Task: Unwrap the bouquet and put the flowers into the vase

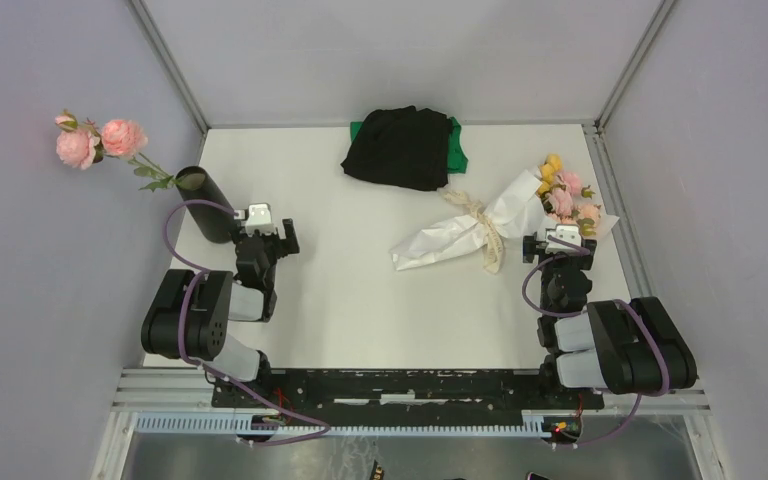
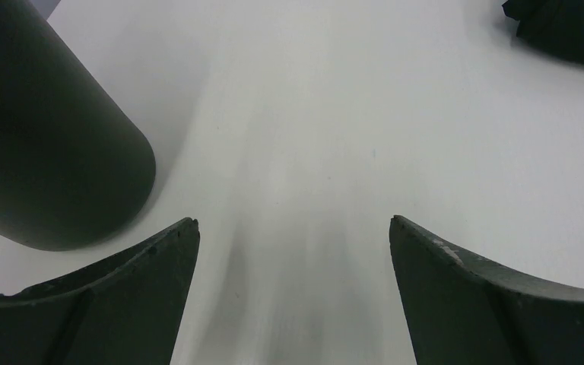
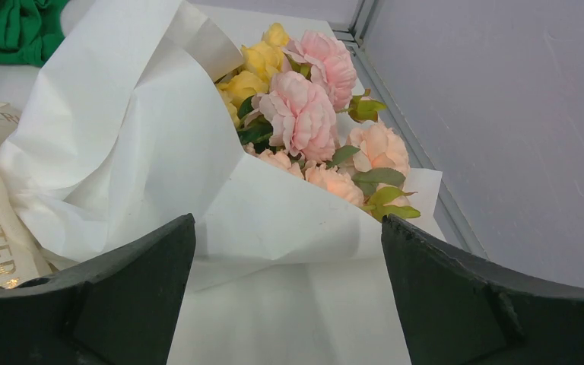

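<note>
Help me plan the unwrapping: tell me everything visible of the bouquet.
The bouquet lies on its side on the right of the white table, still wrapped. Pink, peach and yellow roses with green leaves, fabric-looking, poke from crumpled white paper toward the right wall; the narrow end points left. A cream printed ribbon is tied round the middle. The open right end effector flanks its paper edge; contact unclear.

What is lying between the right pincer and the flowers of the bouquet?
Only the white paper wrapping, lying in front of the flowers; the right wrist view shows it, with the right pincer open.
</note>
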`<move>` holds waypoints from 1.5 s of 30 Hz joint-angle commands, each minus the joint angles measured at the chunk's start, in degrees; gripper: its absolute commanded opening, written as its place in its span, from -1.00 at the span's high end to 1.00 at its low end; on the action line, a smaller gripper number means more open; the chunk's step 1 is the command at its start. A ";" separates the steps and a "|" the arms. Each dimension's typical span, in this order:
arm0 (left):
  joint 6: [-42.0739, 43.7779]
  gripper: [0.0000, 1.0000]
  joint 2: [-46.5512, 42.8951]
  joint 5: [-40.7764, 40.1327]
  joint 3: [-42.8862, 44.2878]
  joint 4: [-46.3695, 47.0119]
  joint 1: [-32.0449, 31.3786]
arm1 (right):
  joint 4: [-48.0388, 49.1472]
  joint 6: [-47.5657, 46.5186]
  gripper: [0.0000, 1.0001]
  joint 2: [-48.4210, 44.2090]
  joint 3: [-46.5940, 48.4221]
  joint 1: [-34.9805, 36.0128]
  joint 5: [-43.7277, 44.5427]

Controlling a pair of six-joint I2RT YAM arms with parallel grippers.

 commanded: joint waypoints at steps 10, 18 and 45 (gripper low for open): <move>-1.37 -1.00 -0.36 0.45 1.00 1.91 -0.06 | 2.03 1.03 -0.96 0.02 -5.92 0.06 -0.40; -1.07 -1.00 -6.28 -2.52 6.19 -10.70 -1.17 | -37.13 7.40 -0.96 -11.99 10.16 2.65 15.58; 3.03 -1.00 33.85 11.33 77.02 -71.68 -32.00 | -77.72 17.74 -0.96 -15.28 35.37 19.22 17.44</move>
